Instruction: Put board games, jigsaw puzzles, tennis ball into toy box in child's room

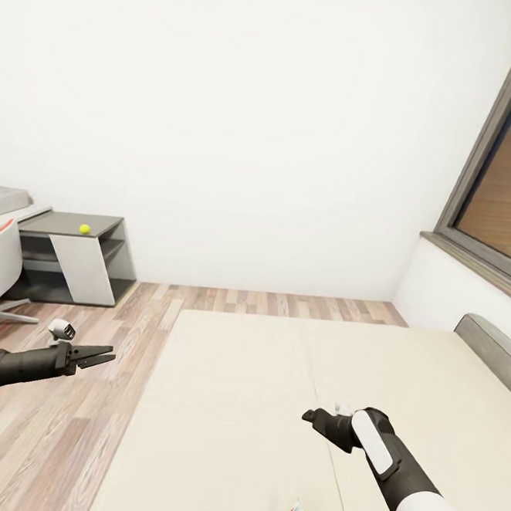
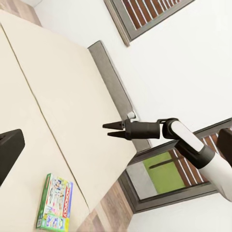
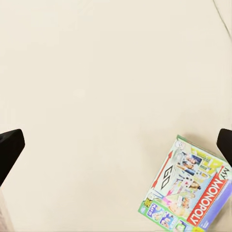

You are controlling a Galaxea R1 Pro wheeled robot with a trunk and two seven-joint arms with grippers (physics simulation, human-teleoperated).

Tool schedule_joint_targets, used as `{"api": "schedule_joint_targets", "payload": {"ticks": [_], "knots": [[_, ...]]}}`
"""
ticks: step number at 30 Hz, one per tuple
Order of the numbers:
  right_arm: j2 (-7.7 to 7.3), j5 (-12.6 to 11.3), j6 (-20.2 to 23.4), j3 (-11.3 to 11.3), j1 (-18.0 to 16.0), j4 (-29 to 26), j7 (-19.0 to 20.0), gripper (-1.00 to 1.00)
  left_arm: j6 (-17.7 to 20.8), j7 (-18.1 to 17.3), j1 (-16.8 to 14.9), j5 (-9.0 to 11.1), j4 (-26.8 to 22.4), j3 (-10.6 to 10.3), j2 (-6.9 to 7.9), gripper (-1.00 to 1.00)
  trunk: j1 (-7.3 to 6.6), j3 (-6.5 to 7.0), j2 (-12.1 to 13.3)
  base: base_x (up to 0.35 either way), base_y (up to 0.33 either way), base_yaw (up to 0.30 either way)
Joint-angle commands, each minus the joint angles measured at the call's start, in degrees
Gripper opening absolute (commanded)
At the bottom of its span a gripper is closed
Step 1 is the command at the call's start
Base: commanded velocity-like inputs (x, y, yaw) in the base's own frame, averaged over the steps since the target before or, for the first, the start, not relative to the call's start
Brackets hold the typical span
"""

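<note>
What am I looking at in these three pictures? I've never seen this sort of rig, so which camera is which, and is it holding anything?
These are simulator renders of a two-armed wheeled robot in a child's room. The big picture comes from its head camera, looking down over the bed. Its left gripper hangs over the wood floor, open. Its right gripper is out over the mattress; whether its fingers are parted is hard to tell. The other two pictures come from cameras on each wrist. The right wrist camera looks down at a board game lying flat on the mattress, not gripped. The left wrist camera sees the same box from above at a slant. Far off, a tennis ball sits on the table. Neither gripper holds anything.
</note>
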Motion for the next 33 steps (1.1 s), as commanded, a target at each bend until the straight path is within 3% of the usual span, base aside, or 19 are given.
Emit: {"api": "schedule_joint_targets", "payload": {"ticks": [1,33], "knots": [[-0.07,-0.59,0.07,0.28,-0.05,0.06,-0.55,1.00,0.61,-0.22,-0.05,0.00,-0.01,-0.02,0.01,1.00,0.03,-0.23,-0.14,0.000,0.000,0.000],[-0.20,-0.39,0.05,0.26,-0.05,2.75,-0.62,1.00,0.61,-0.48,-0.05,0.03,-0.01,-0.02,-0.33,1.00,0.03,-3.24,-0.14,0.000,0.000,0.000]]}}
